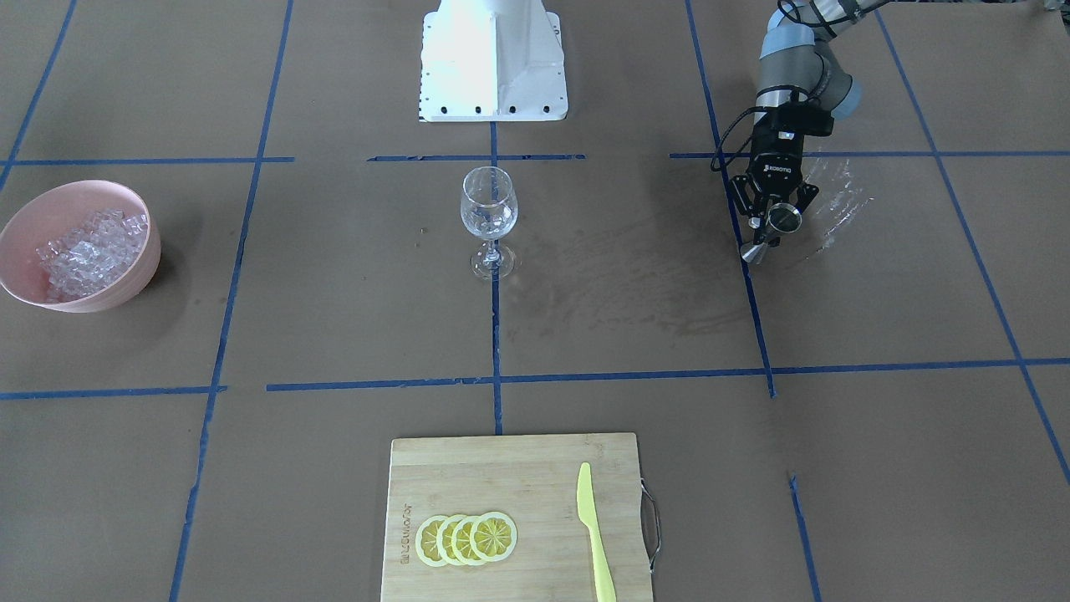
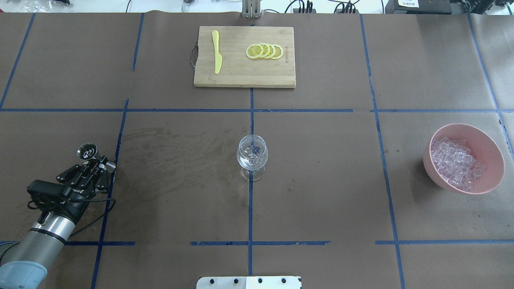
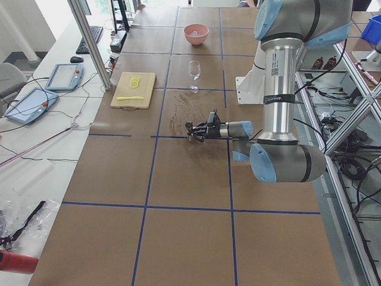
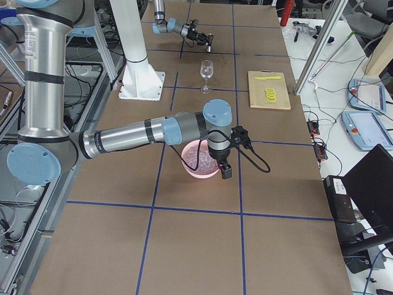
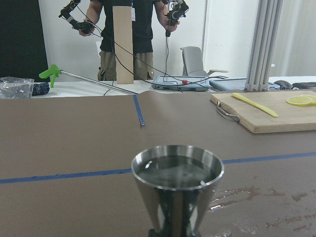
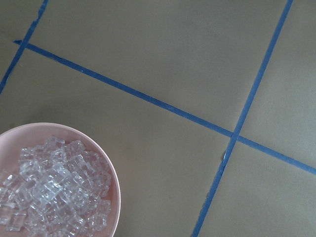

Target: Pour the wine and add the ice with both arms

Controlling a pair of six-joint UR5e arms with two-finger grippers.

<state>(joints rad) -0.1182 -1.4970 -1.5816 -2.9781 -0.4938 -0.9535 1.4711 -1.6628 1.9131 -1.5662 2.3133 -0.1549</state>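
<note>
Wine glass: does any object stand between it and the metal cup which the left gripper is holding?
Nothing visible does. Between the metal cup in the left gripper and the wine glass lies only flat brown paper with a wet stain and blue tape. The cutting board sits well off that line.

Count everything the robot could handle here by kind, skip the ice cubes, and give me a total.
wine glass: 1
pink bowl: 1
steel jigger: 1
cutting board: 1
yellow knife: 1
lemon slices: 4
total: 9
</note>
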